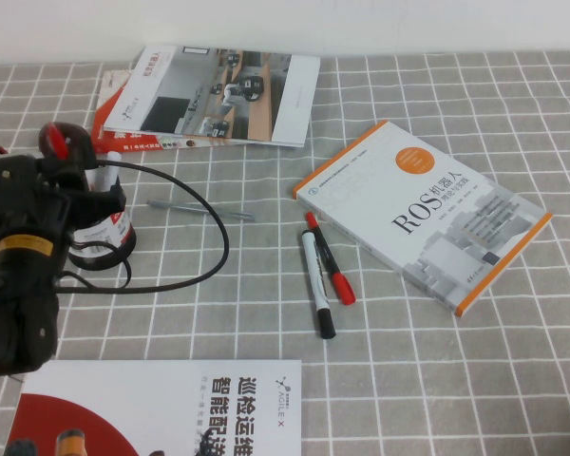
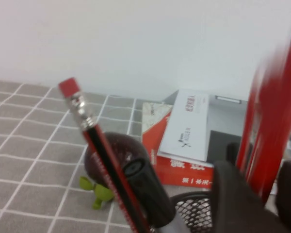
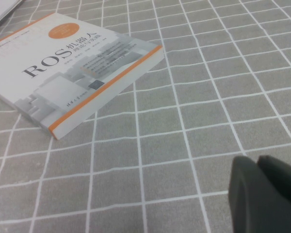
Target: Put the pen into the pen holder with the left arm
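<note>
**Red pen poised over the cup, with a crowded mouth below**

The biggest worry from where I stand is the drop itself. The pen (image 2: pixel 271 111) stands nearly upright right at the left pincer (image 2: pixel 264 189), just above the mesh rim of the pen holder (image 2: pixel 194 213). That cup is already busy. A pencil (image 2: pixel 87 126) with a red eraser leans out of it, and a stubby black cap (image 2: pixel 140 179) sits beside the pencil. If the pen's tip lands on either of them, or on the rim, it could tip outward and roll off across the surface (image 1: pixel 437 380). The cup looks light, so a nudge from the arm might also tip it over.

As for the left pincer, it is partly open and is not clamping the pen. The pen shows smeared in the left wrist view. In the high view the left arm hangs over the cup at the left of the checked cloth.

The right pincer (image 3: pixel 262 194) hovers low over bare cloth, well apart from the orange-edged book (image 3: pixel 77 73). It is pressed closed and holds nothing.
</note>
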Controlling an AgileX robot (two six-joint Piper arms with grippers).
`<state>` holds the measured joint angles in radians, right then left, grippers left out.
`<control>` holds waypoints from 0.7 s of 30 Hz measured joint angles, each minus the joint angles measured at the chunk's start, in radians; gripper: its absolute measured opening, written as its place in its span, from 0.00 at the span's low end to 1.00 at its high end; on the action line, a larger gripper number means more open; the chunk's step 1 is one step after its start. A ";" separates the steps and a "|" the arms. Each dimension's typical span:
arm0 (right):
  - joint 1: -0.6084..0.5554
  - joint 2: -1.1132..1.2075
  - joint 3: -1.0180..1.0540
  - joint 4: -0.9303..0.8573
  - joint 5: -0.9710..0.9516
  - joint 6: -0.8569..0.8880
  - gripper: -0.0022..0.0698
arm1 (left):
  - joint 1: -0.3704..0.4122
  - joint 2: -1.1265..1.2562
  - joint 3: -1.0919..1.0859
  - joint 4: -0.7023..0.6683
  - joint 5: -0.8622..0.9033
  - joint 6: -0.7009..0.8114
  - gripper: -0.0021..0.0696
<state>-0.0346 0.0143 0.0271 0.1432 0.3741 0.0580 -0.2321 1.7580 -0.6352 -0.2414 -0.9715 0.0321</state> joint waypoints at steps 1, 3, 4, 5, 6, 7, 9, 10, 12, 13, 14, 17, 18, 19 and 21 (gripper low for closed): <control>0.000 0.000 0.000 0.000 0.000 0.000 0.01 | 0.000 -0.003 0.000 0.002 -0.002 0.000 0.35; 0.000 0.000 0.000 0.000 0.000 0.000 0.01 | 0.000 -0.007 0.000 0.002 -0.005 0.000 0.45; 0.000 0.000 0.000 0.000 0.000 0.000 0.01 | 0.000 -0.007 0.000 0.002 -0.010 0.000 0.49; 0.000 0.000 0.000 0.000 0.000 0.000 0.01 | 0.000 -0.009 0.000 0.002 -0.016 0.000 0.53; 0.000 0.000 0.000 0.000 0.000 0.000 0.01 | 0.000 -0.010 0.000 0.002 -0.021 0.000 0.55; 0.000 0.000 0.000 0.000 0.000 0.000 0.01 | 0.000 -0.013 0.000 0.002 -0.021 0.000 0.56; 0.000 0.000 0.000 0.000 0.000 0.000 0.01 | 0.000 -0.020 0.000 0.002 -0.021 0.005 0.58; 0.000 0.000 0.000 0.000 0.000 0.000 0.01 | 0.000 -0.031 0.000 0.002 -0.021 0.012 0.58; 0.000 0.000 0.000 0.000 0.000 0.000 0.01 | 0.000 -0.058 0.002 0.002 -0.021 0.036 0.58; 0.000 0.000 0.000 0.000 0.000 0.000 0.01 | 0.000 -0.081 0.010 0.002 -0.021 0.054 0.58; 0.000 0.000 0.000 0.000 0.000 0.000 0.01 | 0.000 -0.110 0.023 0.002 -0.019 0.072 0.58; 0.000 0.000 0.000 0.000 0.000 0.000 0.01 | 0.000 -0.221 0.069 0.004 -0.008 0.100 0.49; 0.000 0.000 0.000 0.000 0.000 0.000 0.01 | 0.000 -0.270 0.085 0.006 0.001 0.103 0.45; 0.000 0.000 0.000 0.000 0.000 0.000 0.01 | 0.000 -0.324 0.104 0.006 0.018 0.107 0.38; 0.000 0.000 0.000 0.000 0.000 0.000 0.01 | 0.000 -0.429 0.140 0.006 0.087 0.117 0.24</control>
<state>-0.0346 0.0143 0.0271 0.1432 0.3741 0.0580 -0.2321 1.3287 -0.4955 -0.2352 -0.8850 0.1489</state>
